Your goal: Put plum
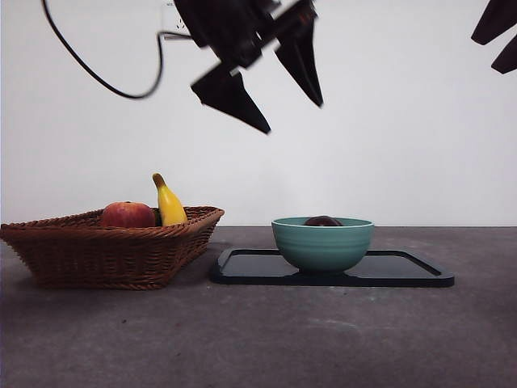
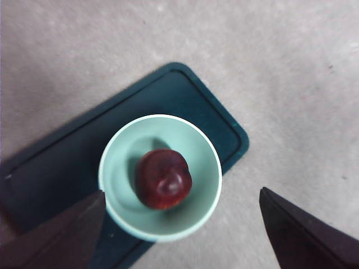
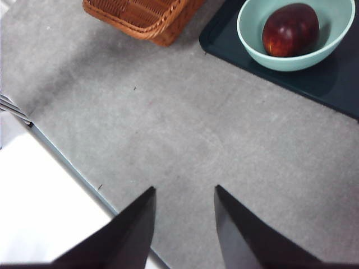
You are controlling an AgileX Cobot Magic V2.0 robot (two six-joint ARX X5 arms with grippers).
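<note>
One plum [image 2: 163,179] is present, lying at the bottom of the teal bowl [image 2: 119,152], which stands on the dark tray [image 2: 53,165] on the counter [image 2: 291,78]. The left pincer [image 1: 273,97] hangs high and directly above the bowl, jaws spread wide and holding nothing; in the left wrist view the plum sits between the jaw lines, slightly toward one jaw, well below the tips. The plum is near round, so it offers no marked long axis. The right pincer [image 3: 184,208] is off to the side over bare counter, jaws parted a little and empty, with bowl and plum well ahead of it and the wicker basket [image 3: 143,17] off to one side. The left arm is plainly the nearer. In the front view the basket holds a red apple [image 1: 128,215] and a banana [image 1: 169,202], well apart from both pincers. Judgement: the plum appears not yet picked up.
</note>
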